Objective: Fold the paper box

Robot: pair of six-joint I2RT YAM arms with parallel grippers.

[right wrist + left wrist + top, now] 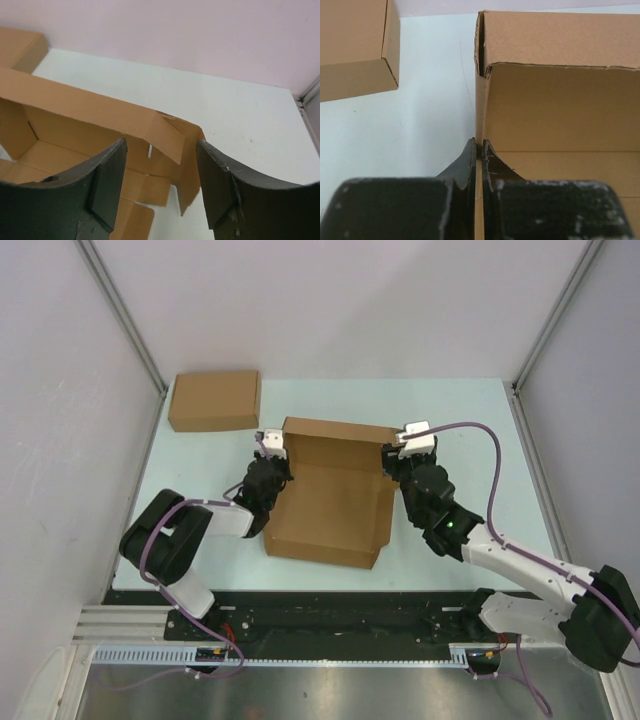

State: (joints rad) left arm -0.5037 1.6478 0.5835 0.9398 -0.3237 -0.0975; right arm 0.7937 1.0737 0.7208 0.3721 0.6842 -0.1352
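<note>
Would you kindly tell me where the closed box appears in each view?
Top external: closed box at upper left.
Left wrist: top-left corner.
Right wrist: top-left edge, partly cut off.
Shared landmark: the raised back wall of the paper box.

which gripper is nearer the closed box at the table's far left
Left. The left gripper is shut on the left wall of the paper box, just right of the closed box; the right gripper stands open at the paper box's far right corner.
</note>
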